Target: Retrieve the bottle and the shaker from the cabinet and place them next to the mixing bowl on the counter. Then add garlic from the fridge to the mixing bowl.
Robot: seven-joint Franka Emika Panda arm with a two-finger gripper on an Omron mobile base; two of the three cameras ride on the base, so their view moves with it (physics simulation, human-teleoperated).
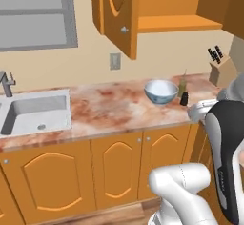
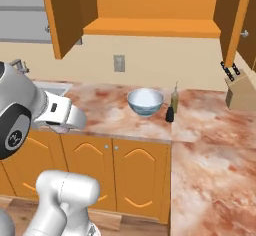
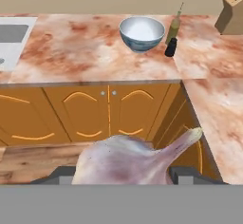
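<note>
My gripper (image 3: 124,173) is closed around the garlic (image 3: 128,159), well apart from the mixing bowl (image 3: 141,32) on the tabletop (image 3: 71,47). Reaching in, I could knock the bottle (image 3: 174,26) and shaker (image 3: 170,47) beside it.

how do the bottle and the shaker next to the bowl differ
The bottle is taller, slim and olive-brown with a thin spout on top; the shaker is short, stubby and black. In the hand view the bottle stands farther back, the shaker nearer the counter's front. Both stand upright just right of the bowl.
</note>
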